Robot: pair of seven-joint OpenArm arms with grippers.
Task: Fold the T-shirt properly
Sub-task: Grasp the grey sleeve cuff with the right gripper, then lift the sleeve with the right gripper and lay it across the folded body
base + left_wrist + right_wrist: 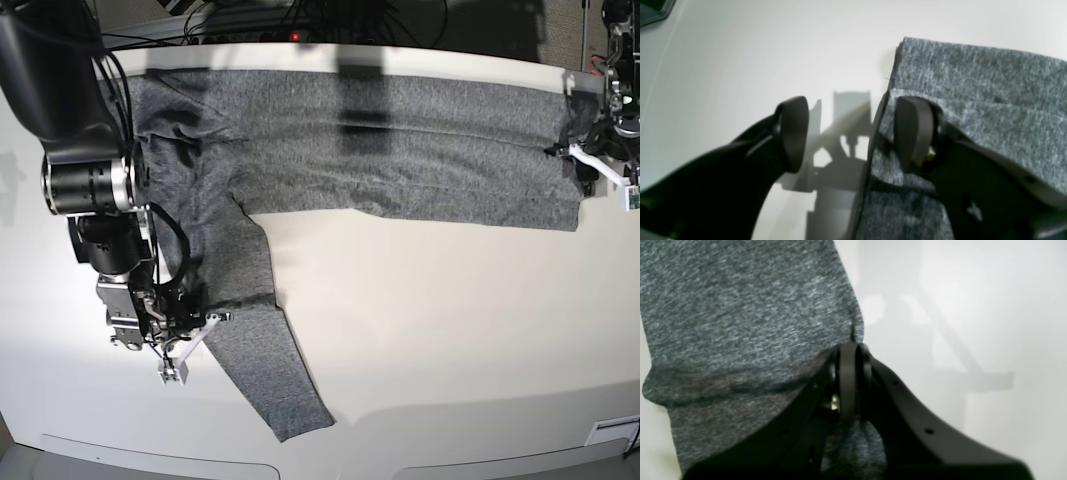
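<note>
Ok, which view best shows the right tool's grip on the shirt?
Right wrist: the right tool is shut on the T-shirt edge. Base shows it small, at the sleeve; left wrist misses it.

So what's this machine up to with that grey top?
A two-armed robot is folding a grey T-shirt spread out on a white table. The right pincer is shut on the cloth's edge, beside a long sleeve that trails toward the table's front. The left pincer is wide open at the shirt's other end, straddling the edge there but not pinching it. No lift is visible.
</note>
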